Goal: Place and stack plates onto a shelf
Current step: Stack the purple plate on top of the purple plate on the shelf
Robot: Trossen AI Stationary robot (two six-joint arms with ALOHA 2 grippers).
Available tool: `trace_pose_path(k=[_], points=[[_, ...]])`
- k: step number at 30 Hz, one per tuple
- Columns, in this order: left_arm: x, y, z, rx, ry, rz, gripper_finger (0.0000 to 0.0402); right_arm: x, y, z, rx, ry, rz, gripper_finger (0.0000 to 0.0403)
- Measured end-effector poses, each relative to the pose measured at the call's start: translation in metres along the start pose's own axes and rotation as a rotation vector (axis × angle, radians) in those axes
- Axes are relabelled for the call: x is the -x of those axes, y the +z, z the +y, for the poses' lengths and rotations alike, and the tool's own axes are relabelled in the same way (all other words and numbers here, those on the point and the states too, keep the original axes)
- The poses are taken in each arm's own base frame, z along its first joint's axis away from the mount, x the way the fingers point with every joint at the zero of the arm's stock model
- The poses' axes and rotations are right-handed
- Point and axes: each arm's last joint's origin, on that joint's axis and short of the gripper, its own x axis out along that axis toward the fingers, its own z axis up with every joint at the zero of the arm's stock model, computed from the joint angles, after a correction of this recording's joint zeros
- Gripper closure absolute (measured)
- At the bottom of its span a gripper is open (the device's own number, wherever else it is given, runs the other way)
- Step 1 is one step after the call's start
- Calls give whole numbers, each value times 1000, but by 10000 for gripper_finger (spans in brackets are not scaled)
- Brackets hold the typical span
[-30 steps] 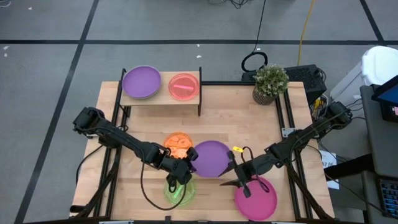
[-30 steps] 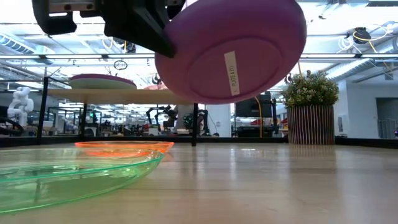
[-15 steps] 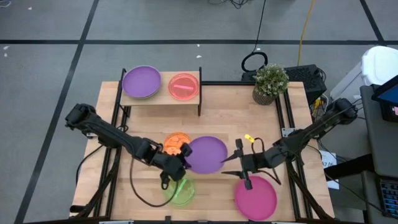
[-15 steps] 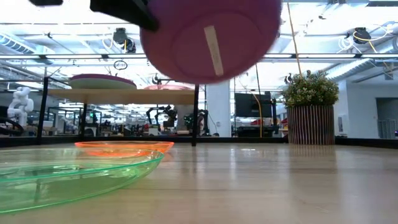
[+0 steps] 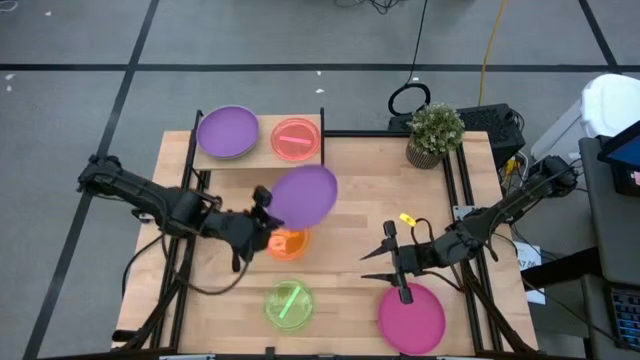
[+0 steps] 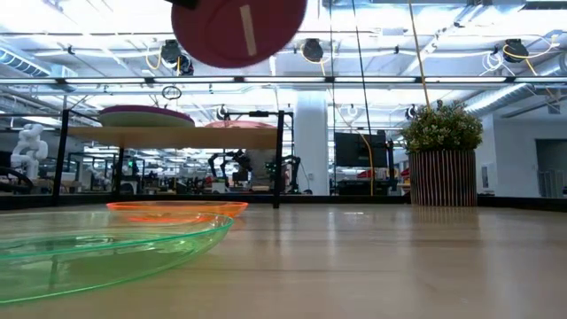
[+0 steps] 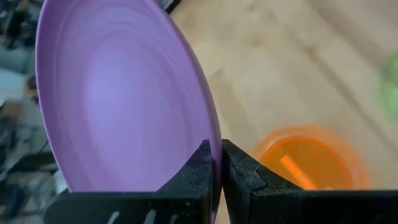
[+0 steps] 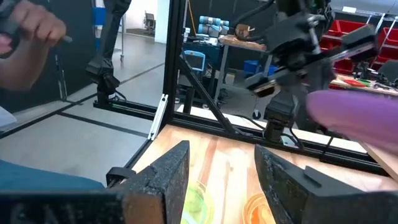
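Now the left end effector (image 5: 262, 222), left of centre in the high view, pinches the rim of a large round purple plastic plate (image 5: 303, 196) and carries it tilted in the air, likely so it clears the small orange translucent plate (image 5: 287, 243) lying on the wooden counter (image 5: 360, 170) beneath. Its probable goal is the small light-wood shelf on black legs (image 5: 258, 158) in the upper left, where another purple plate (image 5: 227, 131) and a red-pink plate (image 5: 295, 138) already sit. Lower right, the right end effector (image 5: 378, 266) waits with fingers spread, empty, well above the magenta plate (image 5: 411, 317). A green translucent plate (image 5: 287, 304) lies at the bottom centre.
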Motion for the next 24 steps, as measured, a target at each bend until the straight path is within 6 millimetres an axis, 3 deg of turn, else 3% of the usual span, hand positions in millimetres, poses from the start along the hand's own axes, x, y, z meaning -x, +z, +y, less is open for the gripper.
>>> trace_pose_path(k=[9, 24], points=[[18, -35, 36, 105, 140, 128, 382, 0, -2, 0, 25, 2, 19, 238], [10, -82, 72, 237, 236, 394, 382, 0, -4, 0, 36, 3, 42, 238]])
